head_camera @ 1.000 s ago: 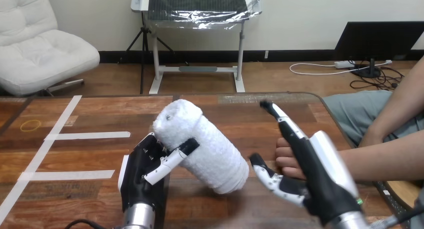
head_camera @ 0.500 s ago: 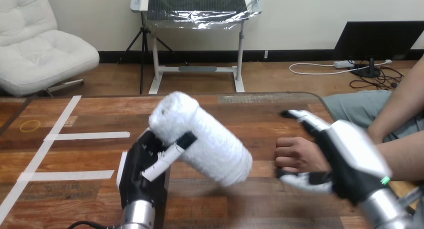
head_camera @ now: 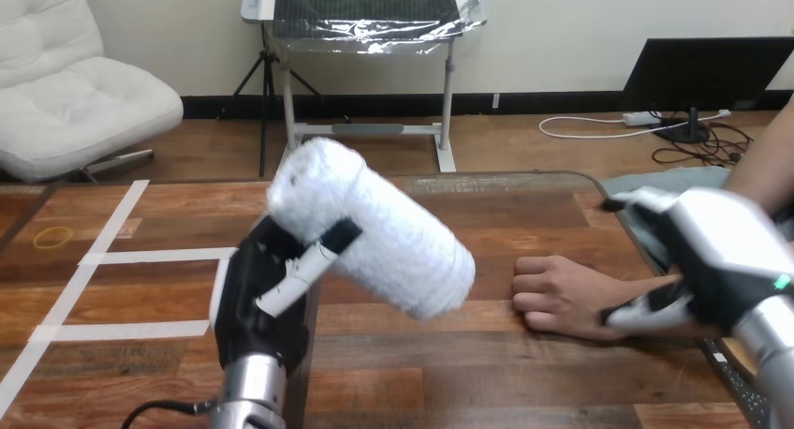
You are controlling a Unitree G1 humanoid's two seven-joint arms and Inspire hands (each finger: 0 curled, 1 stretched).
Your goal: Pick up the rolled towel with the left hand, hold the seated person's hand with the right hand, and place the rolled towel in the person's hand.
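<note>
Left hand (head_camera: pixel 260 293) curled round rolled towel (head_camera: pixel 374 237); right hand (head_camera: pixel 721 251) over person's wrist (head_camera: pixel 604 293), grip cannot tell; person's hand (head_camera: pixel 552 293) closed, towel may drop

The rolled towel (head_camera: pixel 374 237) is fluffy white cloth; the table (head_camera: pixel 487 373) is glossy, grained wood.

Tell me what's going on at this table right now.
The robot's left hand is curled round a white rolled towel and holds it tilted, apparently clear of the wooden table. The person's hand rests closed on the table at the right. The robot's right hand is at the person's wrist; whether it has hold of it, I cannot tell. The towel is not yet in the person's hand.
</note>
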